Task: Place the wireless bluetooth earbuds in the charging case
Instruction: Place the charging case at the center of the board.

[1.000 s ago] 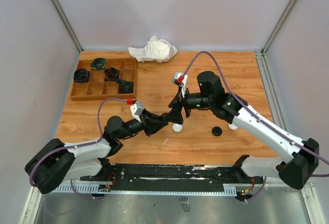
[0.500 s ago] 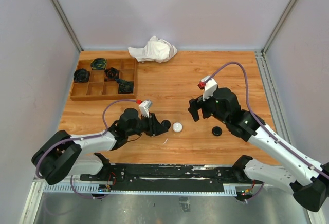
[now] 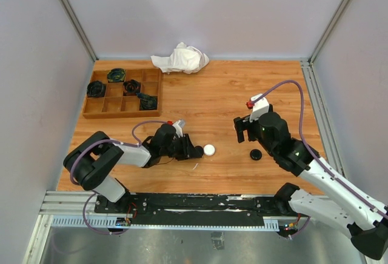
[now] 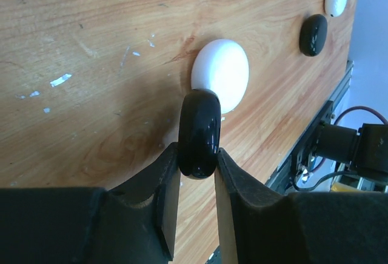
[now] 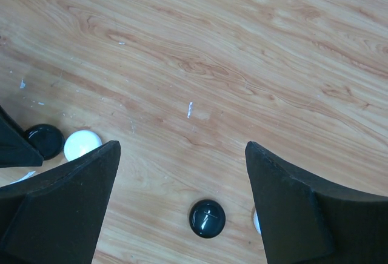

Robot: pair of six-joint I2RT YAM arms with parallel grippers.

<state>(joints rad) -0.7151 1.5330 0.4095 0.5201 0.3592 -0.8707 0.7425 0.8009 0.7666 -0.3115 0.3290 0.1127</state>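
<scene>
Fingers (image 4: 162, 182) of the left gripper (image 4: 197, 155) pinch a black case (image 4: 199, 128) on edge (white case (image 4: 222, 73) just beyond); right gripper (image 5: 183, 149) hangs wide open.

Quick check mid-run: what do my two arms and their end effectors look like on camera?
Both arms have white shells with black joints: left arm, right arm. A purple cable loops along each, and a white wrist block carries a red tab. The left end effector and right end effector have matte black, wedge-shaped fingers.
</scene>
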